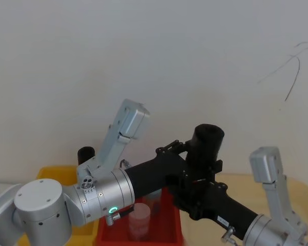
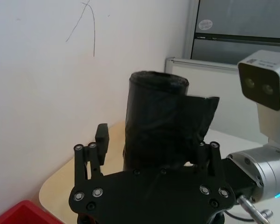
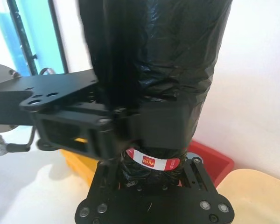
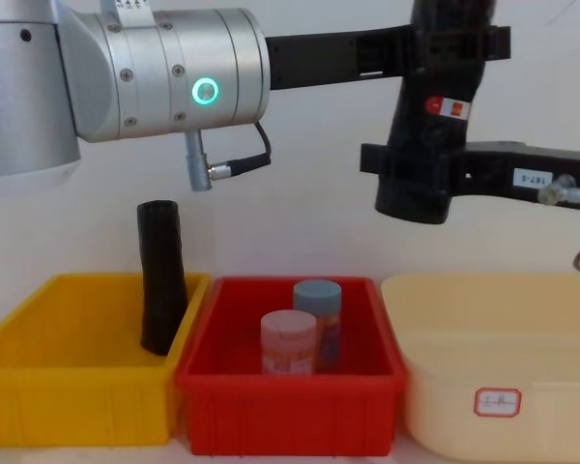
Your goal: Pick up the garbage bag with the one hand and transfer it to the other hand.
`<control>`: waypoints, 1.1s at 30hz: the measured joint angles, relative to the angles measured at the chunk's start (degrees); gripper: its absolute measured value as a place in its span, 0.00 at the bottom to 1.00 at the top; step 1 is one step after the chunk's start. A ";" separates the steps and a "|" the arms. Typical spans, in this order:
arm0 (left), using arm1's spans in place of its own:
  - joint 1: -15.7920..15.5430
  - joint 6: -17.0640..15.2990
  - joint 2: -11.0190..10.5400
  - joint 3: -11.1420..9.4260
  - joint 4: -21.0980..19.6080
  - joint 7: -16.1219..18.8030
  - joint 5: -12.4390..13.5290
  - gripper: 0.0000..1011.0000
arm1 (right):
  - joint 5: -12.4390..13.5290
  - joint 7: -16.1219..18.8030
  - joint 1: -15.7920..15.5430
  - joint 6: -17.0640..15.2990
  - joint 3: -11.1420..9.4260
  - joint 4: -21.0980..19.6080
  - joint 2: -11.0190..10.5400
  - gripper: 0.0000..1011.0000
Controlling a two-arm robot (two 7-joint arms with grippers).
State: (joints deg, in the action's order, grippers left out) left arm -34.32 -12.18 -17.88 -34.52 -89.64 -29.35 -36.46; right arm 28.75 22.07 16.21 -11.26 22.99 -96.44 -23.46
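Observation:
The garbage bag (image 4: pixel 435 126), a thick black roll with a red-and-white label, hangs nearly upright in the air above the cream bin's left end. My left gripper (image 4: pixel 454 39), on the arm with the green ring, straddles the roll's upper part. In the left wrist view a strip of background shows between one finger pad (image 2: pixel 102 135) and the roll (image 2: pixel 154 121), so this gripper (image 2: pixel 151 140) stands wide open. My right gripper (image 4: pixel 416 166), with the small white number tag, is shut on the roll's lower part, just under the label (image 3: pixel 154 162). The head view shows both grippers meeting at the roll (image 1: pixel 208 141).
Below stand three bins: a yellow one (image 4: pixel 68 396) holding a plain black roll (image 4: pixel 161 275), a red one (image 4: pixel 290 406) with two capped jars (image 4: pixel 288 340), and a cream one (image 4: pixel 503 348). A white wall is close behind.

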 joint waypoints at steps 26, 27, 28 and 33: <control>2.15 1.20 -3.61 3.17 -1.63 -1.69 -4.44 0.99 | 2.93 -4.58 0.21 -1.38 -3.00 4.13 -0.01 0.51; 2.36 1.33 -3.91 3.52 -1.70 -1.59 -4.72 0.99 | 3.04 -4.93 0.28 -1.79 -3.13 4.56 0.01 0.51; 2.44 1.39 -4.06 3.67 -1.72 -1.51 -4.83 0.99 | 3.08 -5.19 0.31 -2.08 -3.18 4.77 0.03 0.51; 3.10 1.86 -4.99 4.72 -1.97 -0.44 -5.34 0.99 | 3.26 -6.43 0.67 -3.84 -3.63 6.57 0.21 0.51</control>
State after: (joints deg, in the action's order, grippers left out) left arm -31.22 -10.32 -22.87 -29.80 -91.61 -29.80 -41.81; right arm 32.01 15.64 16.88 -15.09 19.36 -89.87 -23.26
